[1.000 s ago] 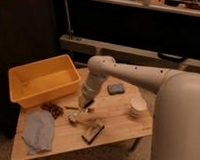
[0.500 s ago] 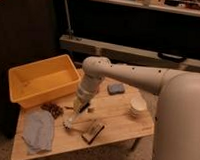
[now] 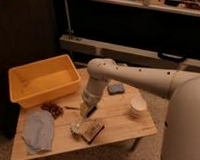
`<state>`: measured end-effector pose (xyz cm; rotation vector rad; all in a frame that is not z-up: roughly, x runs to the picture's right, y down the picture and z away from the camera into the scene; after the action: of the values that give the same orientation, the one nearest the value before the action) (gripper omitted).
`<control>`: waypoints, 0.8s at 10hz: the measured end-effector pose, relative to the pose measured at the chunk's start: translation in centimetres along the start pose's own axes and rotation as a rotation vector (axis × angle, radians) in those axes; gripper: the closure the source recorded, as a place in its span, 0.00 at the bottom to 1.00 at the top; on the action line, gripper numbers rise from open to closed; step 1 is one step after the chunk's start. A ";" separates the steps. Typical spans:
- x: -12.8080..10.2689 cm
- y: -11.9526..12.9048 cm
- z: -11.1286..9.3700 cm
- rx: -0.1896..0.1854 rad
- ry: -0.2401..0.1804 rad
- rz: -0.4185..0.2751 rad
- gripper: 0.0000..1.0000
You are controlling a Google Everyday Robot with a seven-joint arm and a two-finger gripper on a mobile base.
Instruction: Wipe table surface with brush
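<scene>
The table surface (image 3: 117, 118) is a small top of light wooden planks. My gripper (image 3: 86, 112) hangs over its middle, pointing down, shut on the pale handle of the slim brush (image 3: 79, 122). The brush slants down to the left, and its small round head (image 3: 74, 128) rests on the planks beside the wooden block brush (image 3: 93, 131). The arm (image 3: 124, 73) reaches in from the right and hides part of the tabletop behind it.
A yellow plastic tub (image 3: 43, 80) fills the table's back left. A blue-grey cloth (image 3: 38, 131) lies at the front left, with a dark clump (image 3: 53, 110) next to it. A blue sponge (image 3: 115, 88) and a white cup (image 3: 137, 106) sit on the right. Dark shelving stands behind.
My gripper and the brush have moved a little toward the table's front edge, and the brush head has slid over the planks near the block brush. Other objects have not moved.
</scene>
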<state>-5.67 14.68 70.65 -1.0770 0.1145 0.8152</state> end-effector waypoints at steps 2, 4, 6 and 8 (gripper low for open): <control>0.7 -0.9 -0.3 0.022 0.010 0.027 1.00; 0.9 -2.0 -0.8 0.037 0.004 0.057 1.00; 0.8 -3.0 -1.2 0.045 -0.017 0.090 1.00; 0.3 -3.9 -1.5 0.053 -0.041 0.111 1.00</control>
<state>-2.50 12.72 72.67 -1.0098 0.1618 0.9293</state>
